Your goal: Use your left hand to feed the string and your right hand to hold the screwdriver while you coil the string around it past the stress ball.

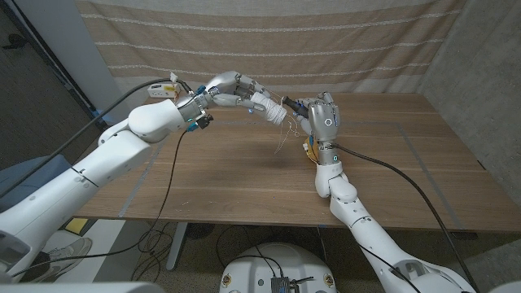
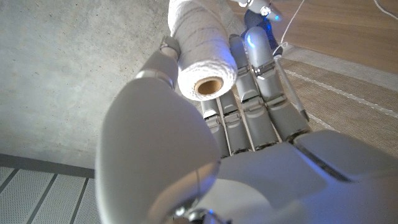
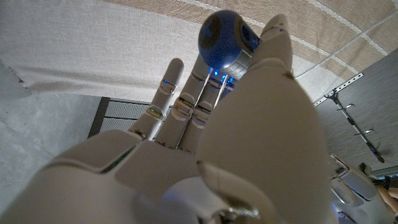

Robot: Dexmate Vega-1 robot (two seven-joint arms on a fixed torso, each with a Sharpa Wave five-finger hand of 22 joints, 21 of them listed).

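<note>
String spool (image 2: pixel 202 46) sits in my left hand (image 1: pixel 232 88), raised above the wooden table (image 1: pixel 220 175) left of centre. In the left wrist view my thumb and fingers (image 2: pixel 261 93) close round the white spool, its hollow core facing back toward the wrist, so its long axis runs roughly along my fingers. Loose string (image 1: pixel 279 122) runs from the spool's far end toward my right hand (image 1: pixel 323 120), with some loops hanging slack between the two hands.

Right hand: fingers closed, held up just right of the spool and close to it. In the right wrist view a blue rounded end, which I take for the screwdriver handle (image 3: pixel 222 38), shows between thumb and fingers. From the head view I judge the screwdriver to lie roughly level in the fist; shaft and tip direction I cannot tell. Stress ball not identified.

Judgement for the step: keep the spool's axis crosswise to the screwdriver, pay out string under light tension, take up the hanging slack first, and lay each turn beside the last without crossing.
</note>
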